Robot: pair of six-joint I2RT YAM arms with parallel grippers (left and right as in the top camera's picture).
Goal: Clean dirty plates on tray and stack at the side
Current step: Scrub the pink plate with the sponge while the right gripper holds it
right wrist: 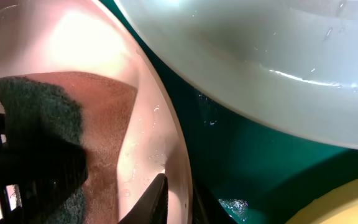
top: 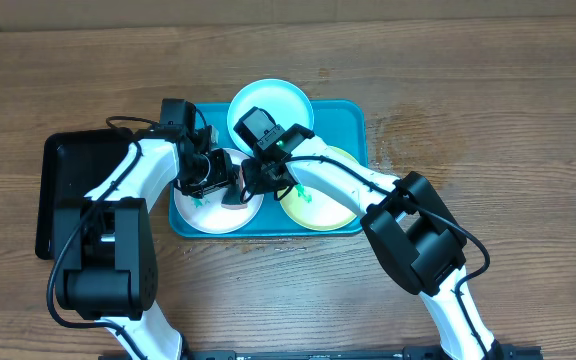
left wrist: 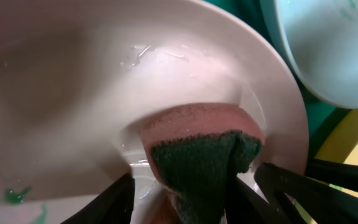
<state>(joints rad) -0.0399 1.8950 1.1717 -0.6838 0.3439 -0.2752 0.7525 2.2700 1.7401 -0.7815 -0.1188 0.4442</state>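
Observation:
The white plate (top: 208, 215) lies at the front left of the teal tray (top: 353, 110). My left gripper (top: 213, 180) is part open around a pink sponge with a green scrub pad (left wrist: 204, 137) and presses it onto the white plate (left wrist: 73, 74). Small green smears (left wrist: 14, 196) remain on this plate. My right gripper (top: 253, 180) is shut on the white plate's rim (right wrist: 176, 193), one finger inside and one outside. The pale cyan plate (top: 273, 100) sits at the tray's back edge. The yellow-green plate (top: 318, 210) sits at the tray's right, partly under my right arm.
A black rectangular tray (top: 68, 190) lies left of the teal tray, under my left arm. The wooden table (top: 488, 120) surrounds both trays. The tray floor is wet between the plates (right wrist: 247, 155).

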